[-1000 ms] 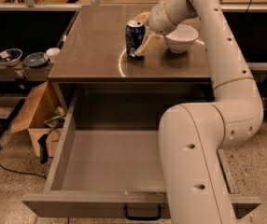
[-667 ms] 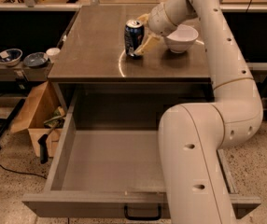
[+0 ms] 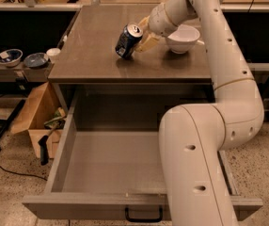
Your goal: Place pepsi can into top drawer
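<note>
The pepsi can [image 3: 127,41] is dark blue with a silver top. It is tilted, top leaning right, its bottom edge still on the brown countertop [image 3: 92,51] near its middle. My gripper [image 3: 143,37] reaches in from the right, and its pale yellow fingers [image 3: 147,41] are closed on the can's right side. The top drawer [image 3: 78,205] is pulled fully open below the counter's front edge. It is grey and empty, with a black handle [image 3: 144,214] on its front panel. My arm covers the drawer's right part.
A white bowl [image 3: 182,37] stands on the counter right of the gripper, close to the wrist. An open cardboard box [image 3: 33,119] sits on the floor left of the drawer. Two small bowls [image 3: 8,56] and a cup rest on a low shelf at the left.
The can stood upright on the counter before. Now it is tilted in the gripper and shifted a little to the left.
</note>
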Controlling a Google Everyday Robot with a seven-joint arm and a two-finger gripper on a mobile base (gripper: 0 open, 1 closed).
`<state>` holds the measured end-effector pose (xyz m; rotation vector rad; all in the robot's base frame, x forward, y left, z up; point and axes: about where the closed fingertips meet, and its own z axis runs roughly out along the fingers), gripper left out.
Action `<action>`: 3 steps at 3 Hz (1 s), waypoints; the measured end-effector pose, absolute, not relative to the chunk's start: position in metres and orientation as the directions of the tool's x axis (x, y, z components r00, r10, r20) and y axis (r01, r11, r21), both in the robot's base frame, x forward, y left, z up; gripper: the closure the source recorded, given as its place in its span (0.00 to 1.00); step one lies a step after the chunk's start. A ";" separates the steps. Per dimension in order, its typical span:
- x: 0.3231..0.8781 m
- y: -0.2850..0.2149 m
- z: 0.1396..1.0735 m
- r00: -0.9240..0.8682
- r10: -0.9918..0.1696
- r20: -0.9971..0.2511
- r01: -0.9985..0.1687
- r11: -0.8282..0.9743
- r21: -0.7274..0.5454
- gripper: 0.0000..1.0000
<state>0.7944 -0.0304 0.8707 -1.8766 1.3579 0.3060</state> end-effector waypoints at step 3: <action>0.769 -0.044 0.918 0.375 -0.754 -0.539 -0.890 -0.130 -0.437 1.00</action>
